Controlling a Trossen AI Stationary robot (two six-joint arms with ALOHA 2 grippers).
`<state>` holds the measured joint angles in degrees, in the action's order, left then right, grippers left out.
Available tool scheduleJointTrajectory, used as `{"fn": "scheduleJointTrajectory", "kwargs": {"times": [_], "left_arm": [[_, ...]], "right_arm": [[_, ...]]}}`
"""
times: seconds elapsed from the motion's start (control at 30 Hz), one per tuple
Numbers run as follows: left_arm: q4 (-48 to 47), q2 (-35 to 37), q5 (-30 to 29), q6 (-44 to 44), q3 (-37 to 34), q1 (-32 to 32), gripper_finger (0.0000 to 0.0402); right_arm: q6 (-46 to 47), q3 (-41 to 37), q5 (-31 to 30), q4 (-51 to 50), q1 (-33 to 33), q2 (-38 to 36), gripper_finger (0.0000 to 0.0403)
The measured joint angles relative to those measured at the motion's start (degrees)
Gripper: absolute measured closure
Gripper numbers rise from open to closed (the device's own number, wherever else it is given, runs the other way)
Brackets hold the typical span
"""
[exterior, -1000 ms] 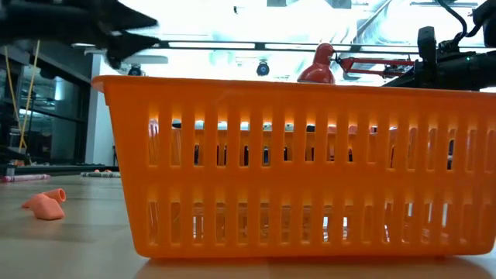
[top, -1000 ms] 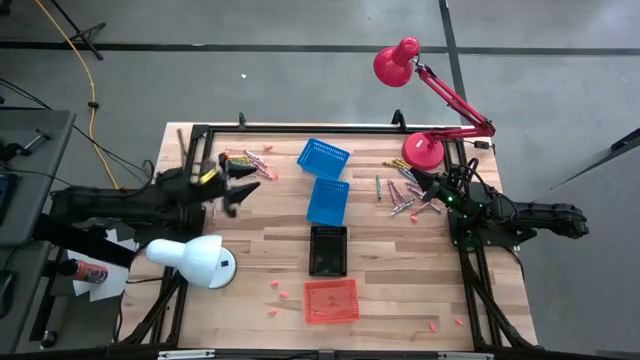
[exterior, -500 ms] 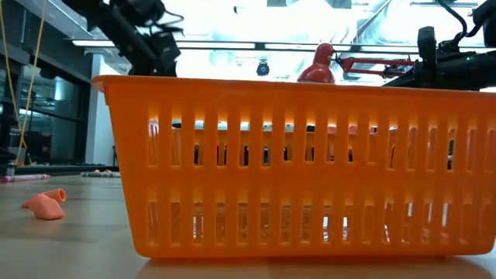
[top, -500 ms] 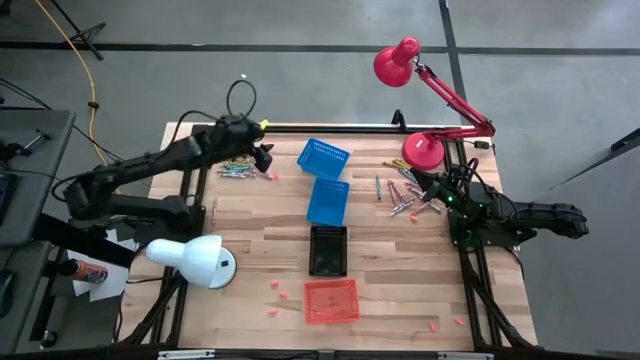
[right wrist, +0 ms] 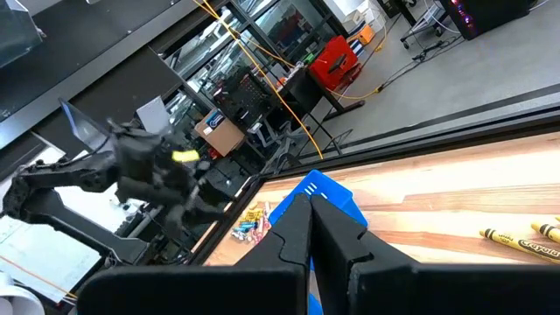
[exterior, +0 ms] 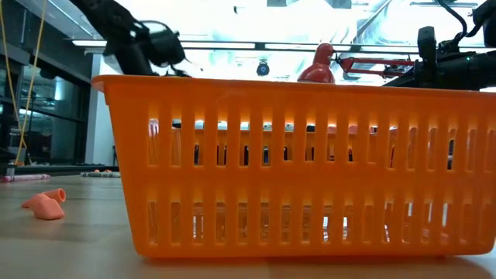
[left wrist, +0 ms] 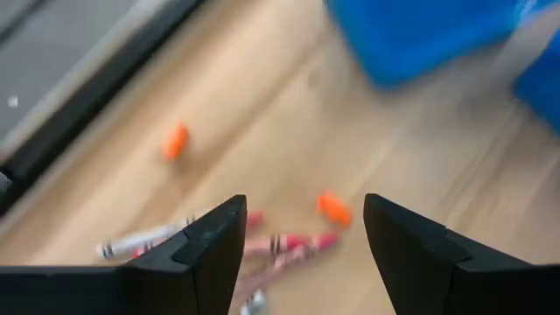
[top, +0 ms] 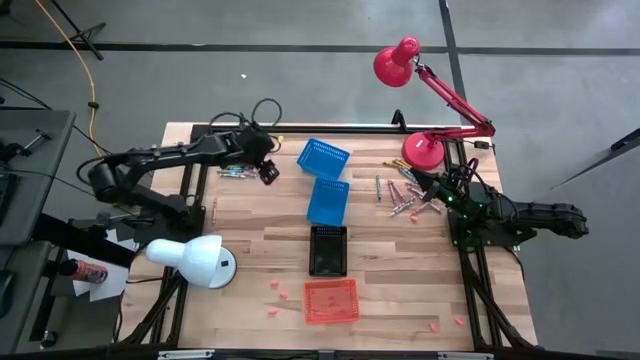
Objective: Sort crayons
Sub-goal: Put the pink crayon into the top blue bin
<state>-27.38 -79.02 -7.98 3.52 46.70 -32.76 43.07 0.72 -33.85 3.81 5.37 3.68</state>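
Red and grey crayons [left wrist: 289,246] lie loose on the wood just below my left gripper [top: 268,172], whose fingers are spread and empty. If I descend off-centre, I may scatter them or pinch two. My right gripper [top: 437,193] waits clenched beside another pile.

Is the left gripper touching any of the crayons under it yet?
Apart. The left wrist view shows the left gripper open, with the crayons lying on the table beyond its fingers, none between or against them.

Left end effector [left wrist: 302,249] reaches forward with fingers spread (right end effector [right wrist: 311,229] rests closed).
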Motion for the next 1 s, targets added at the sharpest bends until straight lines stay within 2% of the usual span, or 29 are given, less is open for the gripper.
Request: {"fn": "scheduleJointTrajectory", "kwargs": {"times": [0.27,0.5,0.8,1.0], "left_arm": [[-3.12,-7.94,-0.25,-5.73,0.23,-0.66,0.0179],[-5.60,-12.90,-0.24,-9.83,4.48,-1.39,0.0179],[-7.04,-15.72,3.04,-25.16,4.72,-1.28,0.0179],[-6.04,-17.71,2.58,-30.99,4.73,-1.28,0.0179]], "right_arm": [[-0.02,-0.01,0.00,-0.01,0.01,-0.01,0.0402],[0.00,0.01,-0.02,-0.02,0.00,-0.01,0.0402],[0.00,0.01,-0.01,-0.01,0.00,-0.01,0.0402],[-0.02,0.01,0.00,-0.02,0.01,0.01,0.0402]]}}
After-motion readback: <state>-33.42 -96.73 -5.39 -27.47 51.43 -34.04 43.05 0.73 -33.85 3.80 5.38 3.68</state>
